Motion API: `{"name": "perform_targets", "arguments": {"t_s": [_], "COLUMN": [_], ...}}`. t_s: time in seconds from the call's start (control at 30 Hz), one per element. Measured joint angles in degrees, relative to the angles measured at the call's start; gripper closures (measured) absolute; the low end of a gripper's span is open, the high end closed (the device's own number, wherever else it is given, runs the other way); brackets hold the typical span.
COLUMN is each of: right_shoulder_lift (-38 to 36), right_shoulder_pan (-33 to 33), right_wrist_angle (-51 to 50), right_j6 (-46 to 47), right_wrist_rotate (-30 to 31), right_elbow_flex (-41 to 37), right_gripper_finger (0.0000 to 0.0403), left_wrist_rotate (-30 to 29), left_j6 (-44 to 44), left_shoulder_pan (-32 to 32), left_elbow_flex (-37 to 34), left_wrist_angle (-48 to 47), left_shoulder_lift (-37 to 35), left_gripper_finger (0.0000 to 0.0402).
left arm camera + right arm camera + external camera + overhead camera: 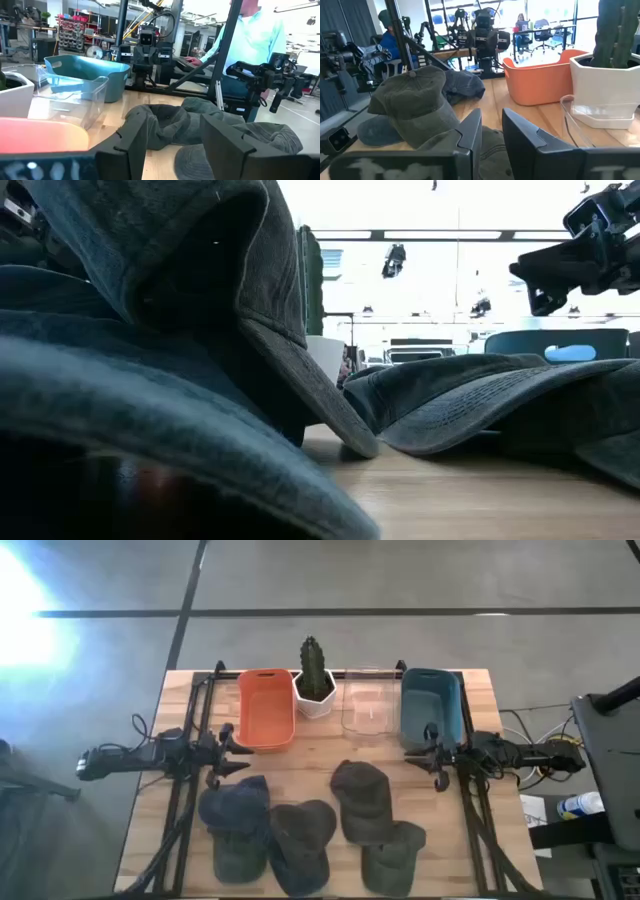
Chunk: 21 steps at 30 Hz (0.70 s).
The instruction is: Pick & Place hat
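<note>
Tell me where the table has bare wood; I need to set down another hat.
Bare strip of the wooden table: between the orange plastic bin, white cactus pot, clear plastic container and the caps. The front is crowded: blue denim cap, dark grey cap, two olive caps. Both pincers flank the strip.

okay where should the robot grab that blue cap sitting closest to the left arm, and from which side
Judging from above, grip the rounded crown of the dark blue fabric cap, coming straight down with the left gripper, which hovers just behind it. The soft crown bulges up and should pinch easily; the flat brim lies toward the table's front edge, beside the dark grey cap.
</note>
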Motion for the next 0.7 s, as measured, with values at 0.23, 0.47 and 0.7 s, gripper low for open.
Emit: {"name": "perform_targets", "arguments": {"t_s": [0.23,0.47,0.7], "right_shoulder_lift": [0.00,0.00,0.00], "right_shoulder_pan": [-0.02,-0.01,-0.01], "right_wrist_angle": [0.00,0.00,0.00], "right_j6": [0.00,0.00,0.00], "right_wrist_rotate": [0.00,0.01,0.02], "right_elbow_flex": [0.00,0.00,0.01], "right_gripper_finger": [0.0321,0.0331,0.0332], "left_wrist_rotate": [0.00,0.00,0.00], "left_j6": [0.01,0.02,0.02], "left_shoulder_pan": [-0.02,-0.01,0.00], "left_elbow_flex": [0.00,0.00,0.00], "left_wrist_angle": [0.00,0.00,0.00], "left_shoulder_lift": [0.02,0.00,0.02], "left_gripper_finger": [0.0227,0.0227,0.0227]}}
